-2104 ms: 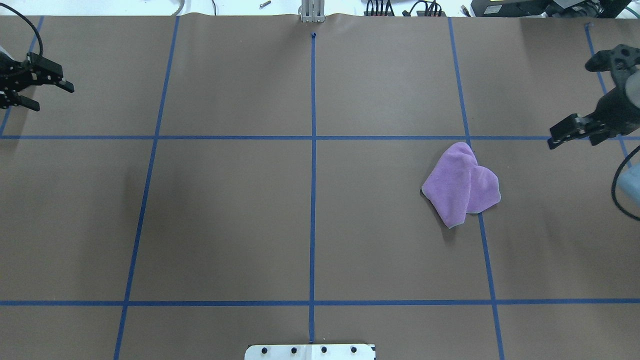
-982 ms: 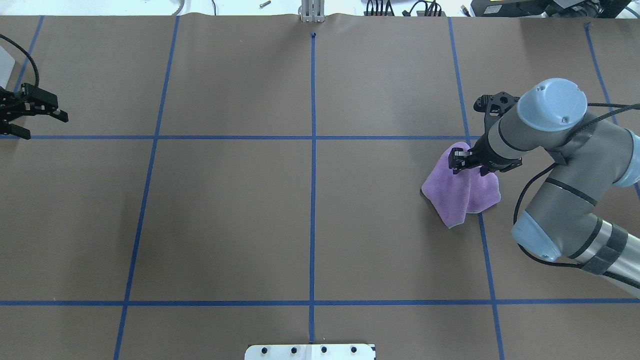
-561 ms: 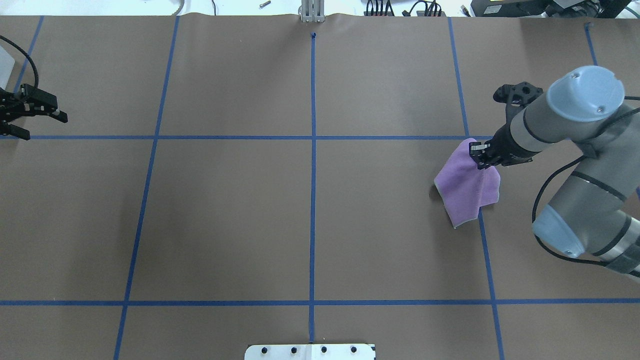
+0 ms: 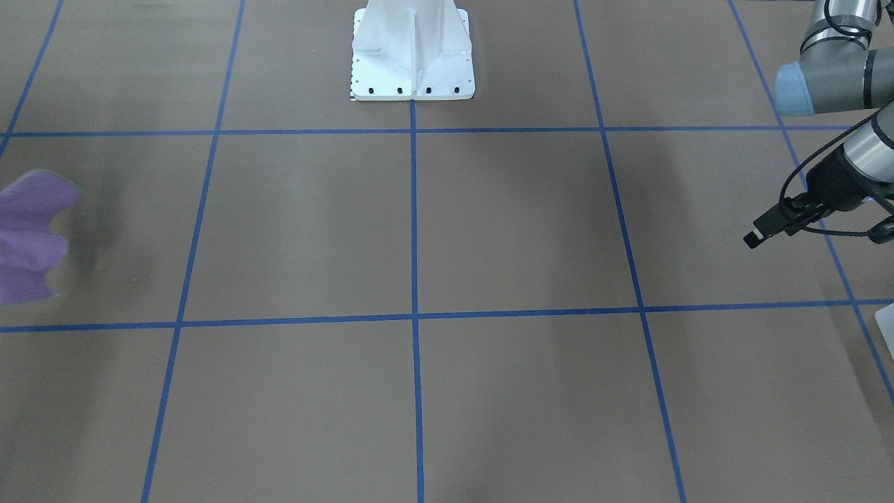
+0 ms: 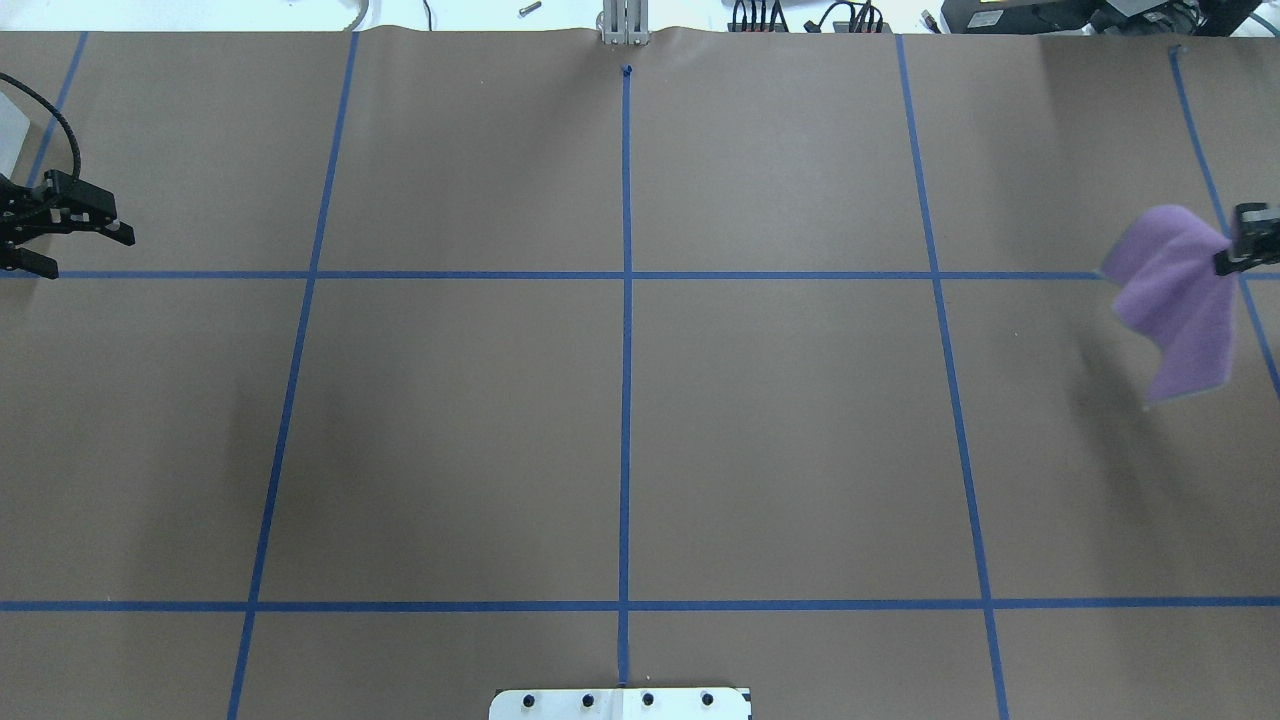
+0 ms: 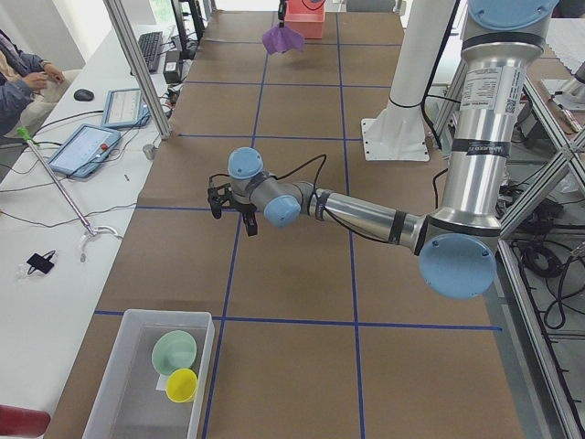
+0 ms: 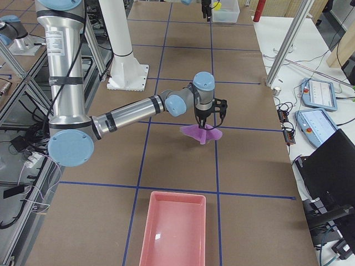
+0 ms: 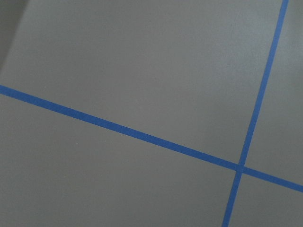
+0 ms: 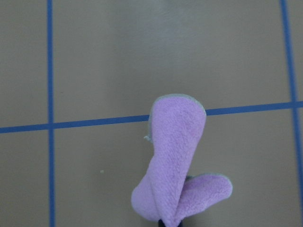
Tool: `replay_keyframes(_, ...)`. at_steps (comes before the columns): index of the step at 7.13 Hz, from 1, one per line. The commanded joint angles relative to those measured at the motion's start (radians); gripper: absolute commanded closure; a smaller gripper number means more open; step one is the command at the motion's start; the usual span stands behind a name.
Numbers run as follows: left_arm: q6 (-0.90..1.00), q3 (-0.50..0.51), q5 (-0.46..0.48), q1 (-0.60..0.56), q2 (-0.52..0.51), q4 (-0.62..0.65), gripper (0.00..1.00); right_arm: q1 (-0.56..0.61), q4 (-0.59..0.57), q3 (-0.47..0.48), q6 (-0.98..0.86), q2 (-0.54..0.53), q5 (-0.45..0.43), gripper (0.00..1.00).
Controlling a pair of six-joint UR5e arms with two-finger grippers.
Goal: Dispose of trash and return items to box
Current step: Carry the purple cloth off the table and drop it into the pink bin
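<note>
While the right fingers point(image 5: 1238, 262) pinch the cloth point(image 5: 1175, 300) tight — the left fingers point(image 5: 105, 230) hang open, empty — carry it high to the pink tray point(image 7: 173, 233).

Robotics laboratory. The table point(image 5: 450, 430) is covered in brown paper gridded with blue tape point(image 5: 626, 400). A white bolted pedestal point(image 4: 412, 49) stands at its edge. In the exterior left view, a bench point(image 6: 37, 274) at 9 o'clock holds tablet pendants point(image 6: 84, 151) and a keyboard point(image 6: 151, 46). An operator point(image 6: 23, 78) sits at 10 o'clock, beyond an aluminium post point(image 6: 139, 69).
</note>
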Motion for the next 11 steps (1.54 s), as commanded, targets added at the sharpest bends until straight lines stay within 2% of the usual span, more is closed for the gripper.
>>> replay_keyframes(1, -0.001, 0.001, 0.001, 0.002, 0.000, 0.000, 0.02, 0.294, -0.312, -0.015, -0.560, -0.021, -0.001, 1.00)
replay_keyframes(2, -0.001, 0.002, 0.001, 0.002, -0.002, 0.000, 0.02, 0.400, -0.418, -0.021, -0.764, -0.013, -0.068, 1.00)
replay_keyframes(3, 0.000, 0.008, 0.003, 0.005, -0.002, 0.000, 0.02, 0.442, -0.426, -0.044, -0.843, -0.028, -0.143, 1.00)
replay_keyframes(4, 0.000, 0.010, 0.003, 0.005, -0.005, -0.002, 0.02, 0.478, -0.417, -0.117, -0.953, -0.030, -0.174, 1.00)
replay_keyframes(5, 0.000, 0.008, 0.003, 0.005, -0.005, -0.002, 0.02, 0.479, -0.409, -0.196, -1.005, -0.031, -0.174, 0.77)
replay_keyframes(6, -0.001, 0.007, 0.003, 0.005, -0.003, -0.003, 0.02, 0.479, -0.275, -0.276, -0.995, -0.065, -0.165, 0.01)
replay_keyframes(7, -0.001, 0.008, 0.003, 0.005, -0.005, -0.003, 0.02, 0.479, -0.122, -0.351, -0.982, -0.077, -0.164, 0.00)
replay_keyframes(8, 0.000, 0.001, 0.004, 0.007, -0.003, -0.015, 0.02, 0.481, -0.099, -0.335, -0.979, -0.076, -0.157, 0.00)
replay_keyframes(10, 0.043, -0.028, 0.004, 0.008, 0.014, -0.023, 0.02, 0.475, -0.105, -0.262, -0.799, -0.061, -0.054, 0.00)
replay_keyframes(11, 0.239, -0.051, 0.001, 0.007, 0.059, -0.022, 0.02, 0.413, -0.100, -0.230, -0.707, -0.057, -0.009, 0.00)
